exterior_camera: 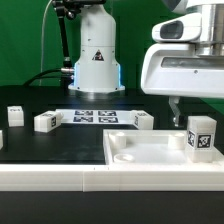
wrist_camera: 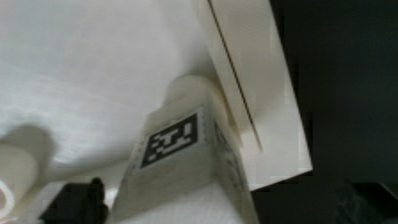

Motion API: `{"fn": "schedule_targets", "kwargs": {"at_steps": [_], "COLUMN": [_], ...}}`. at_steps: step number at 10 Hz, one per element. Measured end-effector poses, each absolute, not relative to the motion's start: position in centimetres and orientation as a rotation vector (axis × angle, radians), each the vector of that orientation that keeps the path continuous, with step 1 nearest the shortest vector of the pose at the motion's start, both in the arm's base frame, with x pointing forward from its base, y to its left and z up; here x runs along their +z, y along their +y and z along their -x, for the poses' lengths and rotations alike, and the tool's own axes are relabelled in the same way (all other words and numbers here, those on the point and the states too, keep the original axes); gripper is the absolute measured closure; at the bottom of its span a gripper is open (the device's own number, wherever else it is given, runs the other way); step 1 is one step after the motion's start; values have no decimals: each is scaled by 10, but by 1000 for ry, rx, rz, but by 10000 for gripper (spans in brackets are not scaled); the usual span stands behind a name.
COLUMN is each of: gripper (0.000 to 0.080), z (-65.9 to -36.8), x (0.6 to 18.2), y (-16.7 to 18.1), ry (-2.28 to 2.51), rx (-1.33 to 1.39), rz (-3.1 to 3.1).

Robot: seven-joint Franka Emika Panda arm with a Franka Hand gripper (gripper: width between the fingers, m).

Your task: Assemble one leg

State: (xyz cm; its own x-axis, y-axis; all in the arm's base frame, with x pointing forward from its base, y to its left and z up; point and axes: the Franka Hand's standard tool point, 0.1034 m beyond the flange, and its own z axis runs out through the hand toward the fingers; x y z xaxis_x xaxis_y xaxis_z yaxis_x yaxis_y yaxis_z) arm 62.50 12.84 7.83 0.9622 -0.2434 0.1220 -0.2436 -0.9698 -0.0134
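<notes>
The small white plastic tagged leg block (exterior_camera: 201,134) (wrist_camera: 178,140) stands upright on the large white square plate (exterior_camera: 150,152) (wrist_camera: 80,70) at the exterior view's right — the gripper (exterior_camera: 178,113) hovers just beside it, apparently released.

1. Behind my table I see a green wall (exterior_camera: 25,35). It looks like a flat green cloth or screen.
2. My table (exterior_camera: 60,145) is black and dark all over.
3. The marker board (exterior_camera: 95,117) lies flat on the table, far back. It is thin and white with black squares.
4. The light is bright and even. A soft blue glow shows at the back.
</notes>
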Motion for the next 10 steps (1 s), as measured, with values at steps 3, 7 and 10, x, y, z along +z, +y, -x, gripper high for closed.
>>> {"fn": "schedule_targets", "kwargs": {"at_steps": [3,7,10], "gripper": [150,511,508], "z": [-625,-625,-625], "x": [76,76,76], "y": [119,119,119], "ry": [-106,-100,-209], "rx": [184,184,184], "rz": [-3118,-3117,-3119]}}
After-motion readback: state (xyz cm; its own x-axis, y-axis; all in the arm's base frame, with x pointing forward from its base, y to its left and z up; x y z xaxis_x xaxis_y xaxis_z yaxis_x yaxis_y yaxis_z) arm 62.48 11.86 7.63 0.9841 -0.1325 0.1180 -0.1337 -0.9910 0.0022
